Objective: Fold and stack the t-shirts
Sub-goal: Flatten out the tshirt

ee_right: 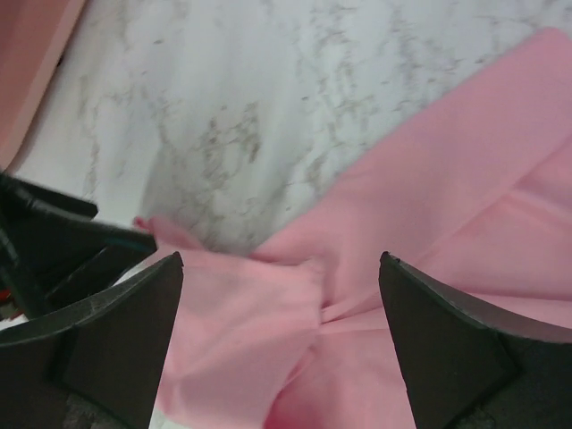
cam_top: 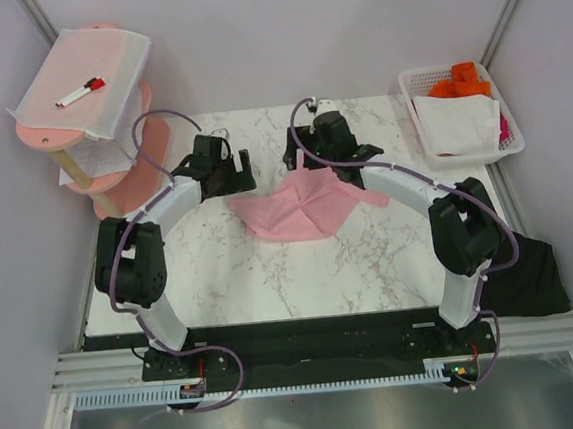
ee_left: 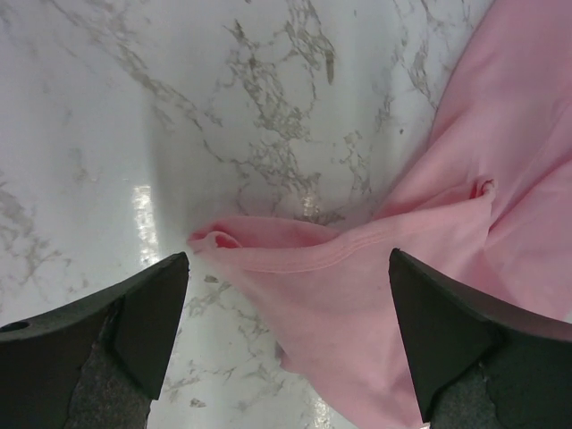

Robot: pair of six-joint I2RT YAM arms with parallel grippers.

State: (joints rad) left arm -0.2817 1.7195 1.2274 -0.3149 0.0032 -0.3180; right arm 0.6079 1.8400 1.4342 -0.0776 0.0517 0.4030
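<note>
Nearest you, the solid black cloth t-shirt (cam_top: 528,274) hangs in a heap off the right edge of the white marble-patterned table (cam_top: 273,286), beside the right arm's elbow and well apart from both grippers. Only the right arm could plausibly reach it.

Mid-table, the light pink cloth t-shirt (cam_top: 301,213) lies crumpled and unfolded. Its long axis runs left to right across your view, with a narrow peak of cloth pointing toward the far side.

The left gripper (ee_left: 288,268) has its jaws wide apart with nothing in them. It sits at the shirt's far-left corner, where a rolled hem tip lies on the table between the fingers, closer to the left one. The bulk of the cloth spreads away to its right.

The right gripper (ee_right: 281,264) is likewise spread wide and grips nothing. It is directly above the far peak, pink fabric filling the space below its jaws, so it is the one better placed over the cloth. I judge your next move to be taking the two far corners and pulling the shirt flat.

Farther back are a white plastic basket (cam_top: 407,81) of cloths on the right and a pink tiered stand (cam_top: 150,146) on the left, carrying a translucent white mesh sheet (cam_top: 102,60) and a red marker (cam_top: 81,92).
</note>
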